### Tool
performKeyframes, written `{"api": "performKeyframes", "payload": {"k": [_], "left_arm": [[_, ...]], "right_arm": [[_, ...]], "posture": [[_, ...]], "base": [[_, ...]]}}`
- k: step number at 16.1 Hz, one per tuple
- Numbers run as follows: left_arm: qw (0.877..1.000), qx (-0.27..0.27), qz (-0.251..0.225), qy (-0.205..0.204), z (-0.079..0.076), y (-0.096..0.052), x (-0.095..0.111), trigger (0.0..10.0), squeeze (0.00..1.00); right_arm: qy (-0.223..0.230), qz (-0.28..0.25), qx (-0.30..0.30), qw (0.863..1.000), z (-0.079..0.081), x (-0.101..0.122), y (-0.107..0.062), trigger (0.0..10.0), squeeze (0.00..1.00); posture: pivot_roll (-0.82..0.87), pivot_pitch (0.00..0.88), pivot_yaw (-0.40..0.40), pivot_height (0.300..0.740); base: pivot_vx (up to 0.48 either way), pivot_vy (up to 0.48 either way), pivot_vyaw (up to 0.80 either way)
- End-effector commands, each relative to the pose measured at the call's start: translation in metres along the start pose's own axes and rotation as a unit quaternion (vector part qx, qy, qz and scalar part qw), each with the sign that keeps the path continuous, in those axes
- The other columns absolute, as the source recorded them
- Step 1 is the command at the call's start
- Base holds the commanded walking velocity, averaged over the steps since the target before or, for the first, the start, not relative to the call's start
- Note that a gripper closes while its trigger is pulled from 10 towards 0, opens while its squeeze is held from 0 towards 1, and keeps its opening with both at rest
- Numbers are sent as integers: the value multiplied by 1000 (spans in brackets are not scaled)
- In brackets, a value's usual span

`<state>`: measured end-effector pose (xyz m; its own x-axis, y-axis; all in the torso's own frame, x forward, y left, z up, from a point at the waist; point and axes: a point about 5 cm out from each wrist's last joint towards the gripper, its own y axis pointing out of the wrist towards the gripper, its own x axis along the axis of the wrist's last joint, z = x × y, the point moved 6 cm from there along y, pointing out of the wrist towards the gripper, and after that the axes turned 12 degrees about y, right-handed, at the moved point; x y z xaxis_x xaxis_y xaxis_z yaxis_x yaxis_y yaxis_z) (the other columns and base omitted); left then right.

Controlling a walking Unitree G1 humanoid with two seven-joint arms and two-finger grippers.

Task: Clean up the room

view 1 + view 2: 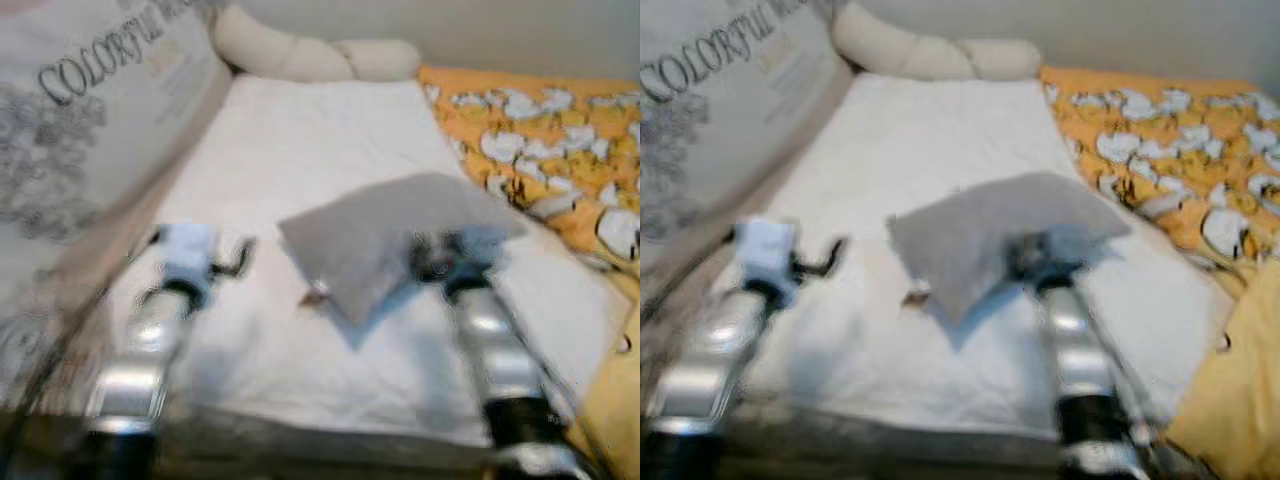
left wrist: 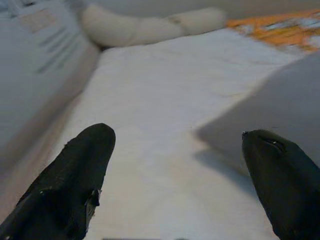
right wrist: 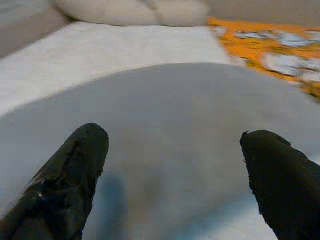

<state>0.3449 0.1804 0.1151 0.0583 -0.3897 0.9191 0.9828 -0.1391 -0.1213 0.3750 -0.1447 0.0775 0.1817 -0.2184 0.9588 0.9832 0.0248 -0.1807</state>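
White bed (image 1: 300,150), blurry grey pillow (image 1: 390,240), R gripper (image 3: 175,170) spread above, L gripper (image 2: 175,170) spread, contact unclear.

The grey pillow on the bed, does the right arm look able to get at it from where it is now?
Probably yes. The right gripper is right at the grey pillow, fingers open, with the pillow between them but not gripped yet.

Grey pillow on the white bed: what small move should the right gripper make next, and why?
Probably ease the right gripper forward and close on the flat grey fabric pillow. Its fingers are open and straddle the pillow's near edge, nothing gripped yet. The left gripper hovers open over the white bed sheet.
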Motion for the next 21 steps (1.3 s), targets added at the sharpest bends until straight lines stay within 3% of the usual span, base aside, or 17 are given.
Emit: {"api": "performKeyframes", "payload": {"k": [1, 4, 11, 12, 13, 21], "left_arm": [[1000, -11, -16, -2, -8, 3, 9, 10000, 0], [1000, -11, -14, -6, -10, 2, 9, 10000, 0], [1000, -14, -12, -1, -12, 2, 8, 10000, 0], [1000, -21, -11, 6, -14, 2, 8, 10000, 0], [999, -34, -8, 20, -17, 1, 7, 10000, 0], [998, -47, -7, 27, -21, 0, 6, 10000, 0]], "right_arm": [[-5, -6, -12, 1000, -14, 7, 0, 10000, 0], [-1, 4, 8, 1000, -6, 2, -1, 10000, 0], [3, 16, 15, 1000, -4, -2, -2, 10000, 0], [19, 16, 23, 999, -3, -2, -3, 10000, 314], [26, 17, 24, 999, -3, -2, -3, 10000, 1000], [26, 19, 21, 999, -5, -2, -3, 10000, 1000]], "posture": [[83, 0, -11, 740], [84, 0, -10, 740], [85, 0, -12, 740], [85, 0, -12, 740], [82, 0, -10, 740], [82, 0, -10, 740]], "base": [[416, 0, 0], [117, 0, 0], [0, 0, 0], [0, 0, 0], [0, 0, 0], [0, 0, 0]]}}
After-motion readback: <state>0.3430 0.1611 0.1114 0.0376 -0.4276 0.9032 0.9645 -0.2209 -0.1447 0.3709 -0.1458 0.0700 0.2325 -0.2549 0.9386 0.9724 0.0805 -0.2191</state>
